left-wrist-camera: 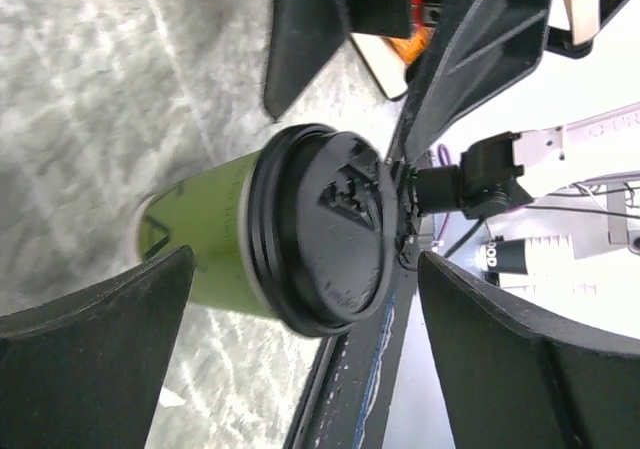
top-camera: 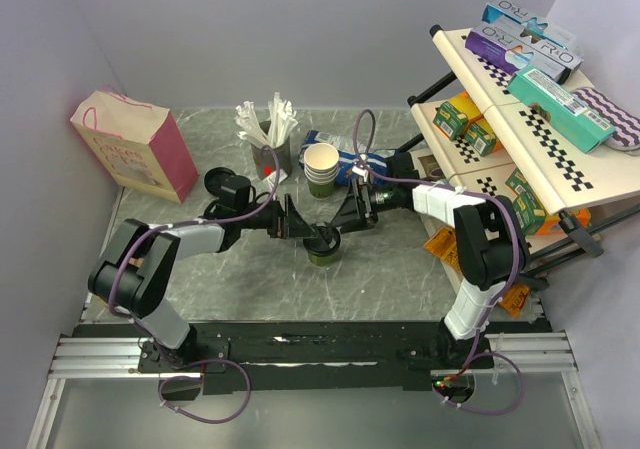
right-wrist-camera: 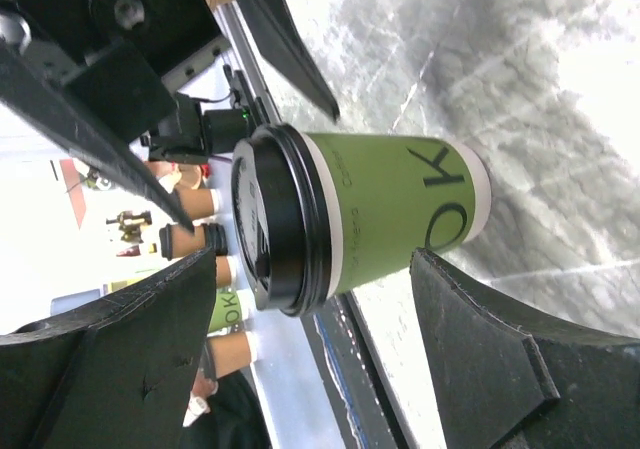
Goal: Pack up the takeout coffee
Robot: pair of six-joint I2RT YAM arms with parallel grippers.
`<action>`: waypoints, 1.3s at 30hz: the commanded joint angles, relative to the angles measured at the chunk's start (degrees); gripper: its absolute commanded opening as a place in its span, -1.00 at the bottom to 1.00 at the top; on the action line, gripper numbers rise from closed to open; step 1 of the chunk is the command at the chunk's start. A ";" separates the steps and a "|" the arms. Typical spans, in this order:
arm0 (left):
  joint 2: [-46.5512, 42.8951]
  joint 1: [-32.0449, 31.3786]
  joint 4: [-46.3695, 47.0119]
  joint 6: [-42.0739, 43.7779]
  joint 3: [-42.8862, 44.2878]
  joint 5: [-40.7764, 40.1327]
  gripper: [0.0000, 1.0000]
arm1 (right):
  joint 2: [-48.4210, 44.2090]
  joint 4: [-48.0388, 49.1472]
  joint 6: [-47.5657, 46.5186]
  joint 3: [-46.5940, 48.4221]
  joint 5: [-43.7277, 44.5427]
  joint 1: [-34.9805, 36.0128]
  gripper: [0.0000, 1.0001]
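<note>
Jaws on both arms stand spread wide, gripping nothing. Between them, the takeout coffee (top-camera: 322,247) stands upright on the grey marbled table (top-camera: 400,279), black lid on, green sides showing. The left gripper (top-camera: 300,223) reaches in from the left and the right gripper (top-camera: 343,219) from the right, nose to nose at the cup, each with a finger either side of it. Just behind is the stack of cream cups (top-camera: 321,167); the pink paper bag (top-camera: 135,144) stands well apart at the far left.
</note>
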 commanded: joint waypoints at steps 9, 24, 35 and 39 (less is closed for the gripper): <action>-4.20 0.92 -0.33 1.81 -5.66 1.46 0.99 | -3.73 -3.86 -3.56 -1.07 -1.02 0.16 0.69; -0.42 0.92 1.87 -0.31 -6.02 1.81 0.99 | -1.80 0.27 -0.84 -1.78 -1.37 2.54 0.66; 0.54 1.00 1.60 0.93 -5.93 3.12 0.99 | 1.01 0.45 0.05 -1.08 -0.49 2.89 0.63; 0.11 1.53 8.80 -3.80 -6.72 6.37 0.99 | 3.03 -1.13 -0.39 0.24 0.13 3.15 0.59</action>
